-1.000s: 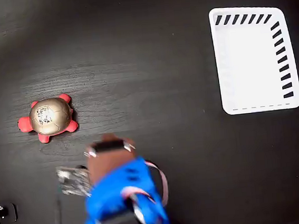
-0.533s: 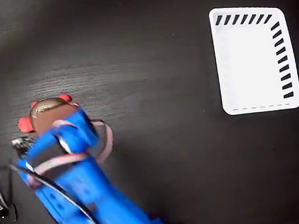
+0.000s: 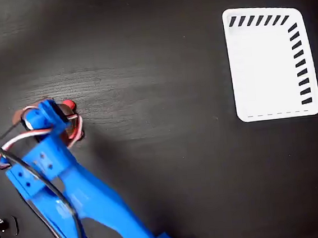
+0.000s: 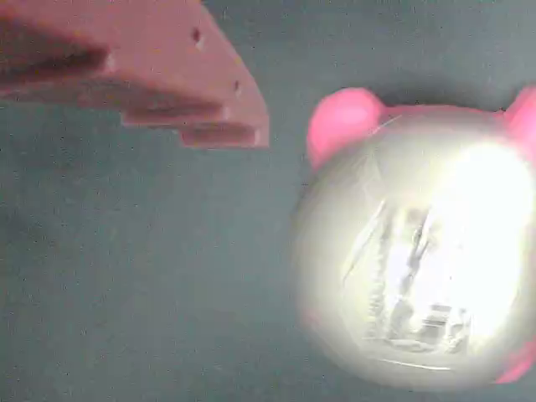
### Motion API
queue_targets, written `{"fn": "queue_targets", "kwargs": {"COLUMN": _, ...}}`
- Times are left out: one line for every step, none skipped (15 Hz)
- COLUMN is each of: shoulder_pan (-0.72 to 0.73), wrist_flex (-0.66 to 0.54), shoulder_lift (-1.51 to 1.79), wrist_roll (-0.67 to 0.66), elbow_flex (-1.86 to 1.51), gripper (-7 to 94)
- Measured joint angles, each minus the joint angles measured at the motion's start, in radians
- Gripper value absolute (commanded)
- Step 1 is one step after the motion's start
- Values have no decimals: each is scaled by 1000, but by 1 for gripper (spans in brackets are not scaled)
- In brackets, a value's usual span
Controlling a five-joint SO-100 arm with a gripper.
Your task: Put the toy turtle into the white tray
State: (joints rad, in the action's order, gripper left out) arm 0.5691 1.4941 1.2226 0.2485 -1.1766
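The turtle (image 4: 414,251) sits on the dark table at the left of the fixed view, mostly hidden there, only red bits (image 3: 69,107) showing. In the wrist view its shiny gold shell faces up, glare-bright, with a red leg at the rim. The tray (image 3: 269,63), white and slotted along two edges, lies empty, well apart at upper right.

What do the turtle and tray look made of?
Toy turtle: glossy gold-beige domed shell throwing strong glare, matte red limbs; looks like rubber or soft plastic, hard to confirm. White tray: smooth, even white with rounded corners and dark slanted slots along two edges; likely moulded plastic.
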Motion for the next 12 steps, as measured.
{"fn": "queue_targets", "kwargs": {"shoulder_pan": 6, "wrist_flex": 0, "shoulder_lift": -23, "wrist_roll": -5, "elbow_flex": 18, "gripper": 52}}
{"fn": "queue_targets", "kwargs": {"shoulder_pan": 5, "wrist_flex": 9, "shoulder_lift": -49, "wrist_roll": -21, "elbow_flex": 35, "gripper": 52}}
{"fn": "queue_targets", "kwargs": {"shoulder_pan": 0, "wrist_flex": 18, "shoulder_lift": -74, "wrist_roll": -32, "elbow_flex": 52, "gripper": 55}}
{"fn": "queue_targets", "kwargs": {"shoulder_pan": 0, "wrist_flex": 25, "shoulder_lift": -106, "wrist_roll": -35, "elbow_flex": 75, "gripper": 58}}
{"fn": "queue_targets", "kwargs": {"shoulder_pan": 2, "wrist_flex": 41, "shoulder_lift": -141, "wrist_roll": -35, "elbow_flex": 103, "gripper": 59}}
{"fn": "queue_targets", "kwargs": {"shoulder_pan": 3, "wrist_flex": 58, "shoulder_lift": -175, "wrist_roll": -35, "elbow_flex": 126, "gripper": 61}}
{"fn": "queue_targets", "kwargs": {"shoulder_pan": 11, "wrist_flex": 71, "shoulder_lift": -198, "wrist_roll": -35, "elbow_flex": 141, "gripper": 61}}
{"fn": "queue_targets", "kwargs": {"shoulder_pan": 18, "wrist_flex": 74, "shoulder_lift": -232, "wrist_roll": -35, "elbow_flex": 163, "gripper": 61}}
{"fn": "queue_targets", "kwargs": {"shoulder_pan": 25, "wrist_flex": 72, "shoulder_lift": -262, "wrist_roll": -35, "elbow_flex": 173, "gripper": 61}}
{"fn": "queue_targets", "kwargs": {"shoulder_pan": 31, "wrist_flex": 69, "shoulder_lift": -278, "wrist_roll": -35, "elbow_flex": 173, "gripper": 61}}
{"fn": "queue_targets", "kwargs": {"shoulder_pan": 40, "wrist_flex": 63, "shoulder_lift": -284, "wrist_roll": -28, "elbow_flex": 178, "gripper": 61}}
{"fn": "queue_targets", "kwargs": {"shoulder_pan": 51, "wrist_flex": 60, "shoulder_lift": -301, "wrist_roll": -28, "elbow_flex": 190, "gripper": 61}}
